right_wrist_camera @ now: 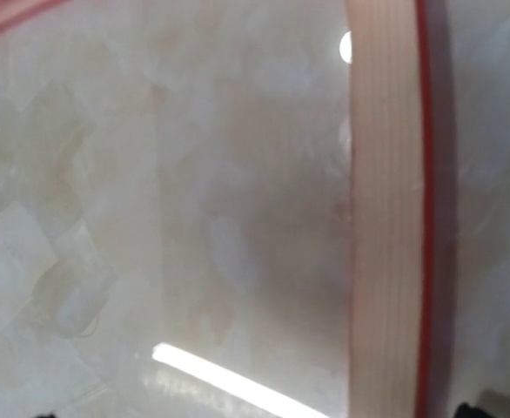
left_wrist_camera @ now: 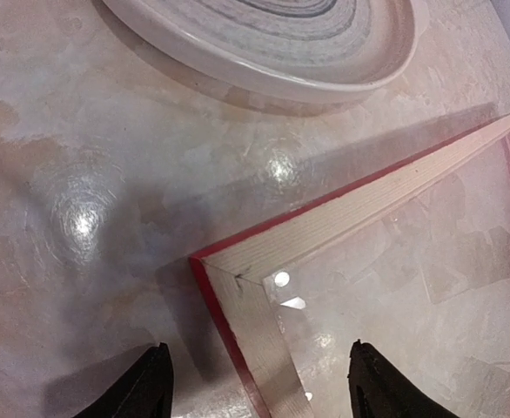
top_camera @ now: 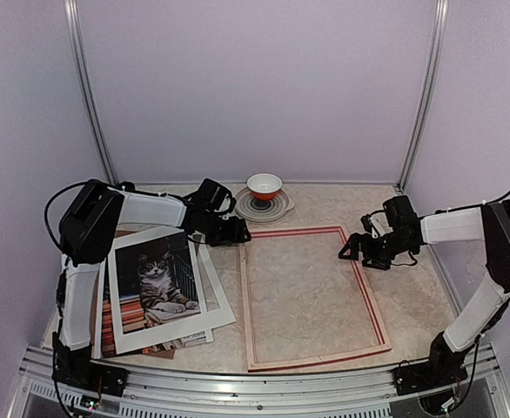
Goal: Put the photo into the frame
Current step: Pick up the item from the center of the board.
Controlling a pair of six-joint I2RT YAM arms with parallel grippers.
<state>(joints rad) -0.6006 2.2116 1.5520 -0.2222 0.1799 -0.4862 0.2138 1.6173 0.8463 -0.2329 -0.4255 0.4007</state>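
As the left pincer (top_camera: pixel 235 232), jaws apart, straddles a corner of the frame (top_camera: pixel 316 357) and the right pincer (top_camera: pixel 352 248) hangs spread wider, a skewed nip could skid it.

Pale lilac walls (top_camera: pixel 255 87) and 2 metal posts (top_camera: pixel 90 96) enclose a beige marbled table (top_camera: pixel 325 196).

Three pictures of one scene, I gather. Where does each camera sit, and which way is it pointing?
Top external: above and behind the arms, looking down and forward at the table; shows both arms, the photo, the frame.
Left wrist: on the left arm, facing down at the frame's corner and a plate; its fingertips show.
Right wrist: on the right arm, facing down at the frame's side rail and pane; only a dark sliver, perhaps a finger, shows.
Shared: all three see the frame.
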